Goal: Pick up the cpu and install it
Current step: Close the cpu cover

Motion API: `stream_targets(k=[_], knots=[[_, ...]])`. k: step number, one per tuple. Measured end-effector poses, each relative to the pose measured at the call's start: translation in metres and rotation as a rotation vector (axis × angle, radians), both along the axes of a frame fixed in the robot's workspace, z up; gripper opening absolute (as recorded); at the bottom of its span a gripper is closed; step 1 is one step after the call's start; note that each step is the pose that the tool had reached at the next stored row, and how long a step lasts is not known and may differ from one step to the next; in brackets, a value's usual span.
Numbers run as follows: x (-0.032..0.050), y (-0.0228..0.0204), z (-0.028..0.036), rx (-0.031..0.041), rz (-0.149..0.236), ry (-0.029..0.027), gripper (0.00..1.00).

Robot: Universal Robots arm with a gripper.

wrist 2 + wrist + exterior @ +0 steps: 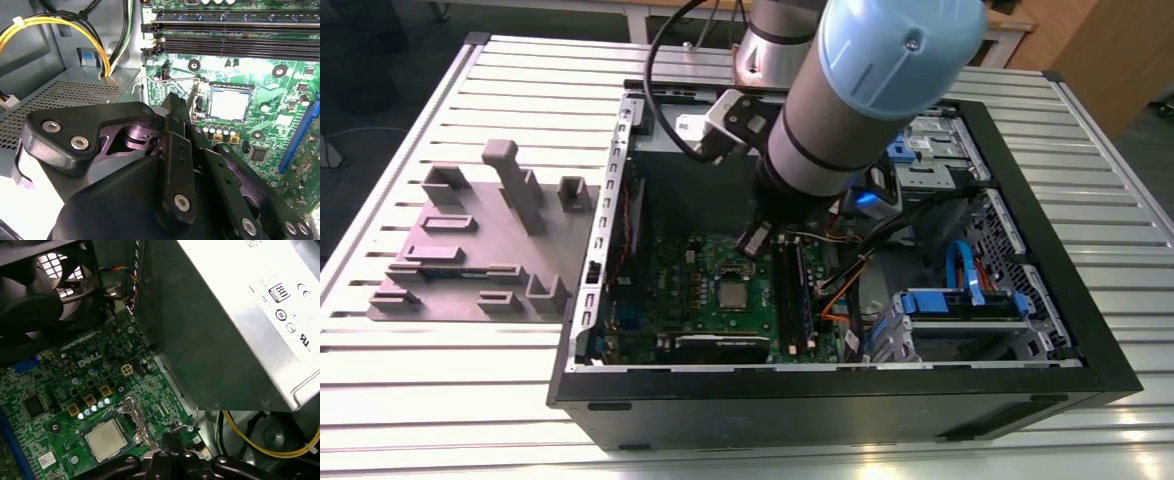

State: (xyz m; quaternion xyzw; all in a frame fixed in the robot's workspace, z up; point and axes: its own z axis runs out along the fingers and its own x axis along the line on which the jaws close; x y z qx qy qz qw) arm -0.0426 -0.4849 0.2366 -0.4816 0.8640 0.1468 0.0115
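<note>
My black gripper (171, 441) is pinched narrow and holds nothing, just beside the thin wire socket lever (131, 410). The small silvery square cpu (105, 440) lies socketed mid-way across the green motherboard (60, 382). If I slip, I could snag the lever or tilt the chip.

- Green printed-circuit motherboard (700, 290): in the exterior view, partly hidden behind the grey arm with its pale-blue cap (867, 90).
- Black jointed metal gripper (176, 102): covers part of the motherboard in the second wrist view, its body running off the frame.
- Small flat square silvery cpu (736, 293), mid-motherboard: seating too small to judge in the exterior view.
- Large grey metal box with white label (225, 335), beside the motherboard: cropped.
- Black round fan (40, 300), at the motherboard's edge: cropped.
</note>
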Motion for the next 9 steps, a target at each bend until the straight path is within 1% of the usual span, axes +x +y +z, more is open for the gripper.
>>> stream_targets(k=[9], knots=[[0.0, -0.0067, 0.0, -0.0001, 0.0, 0.0, 0.1]])
